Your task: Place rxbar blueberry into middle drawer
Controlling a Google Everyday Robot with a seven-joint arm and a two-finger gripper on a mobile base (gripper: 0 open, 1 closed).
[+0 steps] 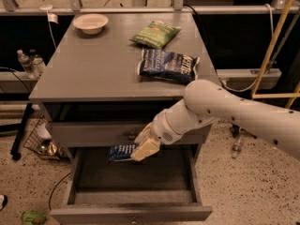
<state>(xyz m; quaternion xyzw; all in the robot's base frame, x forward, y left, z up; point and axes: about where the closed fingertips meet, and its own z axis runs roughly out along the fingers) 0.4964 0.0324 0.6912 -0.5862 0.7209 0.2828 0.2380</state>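
You have the grey flat-topped desk point(93, 74) filling the centre and upper left of the frame. Your white speckled robot arm point(243, 114) reaches in from the right edge toward the lower centre. Under the closed grey drawer front point(93, 134), the wide, shallow grey middle drawer point(136, 179) stands pulled out at the bottom of the frame. On the desk, right of centre, lies the large dark blue chip bag point(168, 64), with the green chip bag point(154, 33) just beyond it and the small white bowl point(90, 22) at upper left. Your cream-fingered gripper point(142, 150) hangs over the drawer's rear part. It is clamped on the small flat dark blue rxbar blueberry point(121, 152), which sticks out to its left above the drawer's inside.
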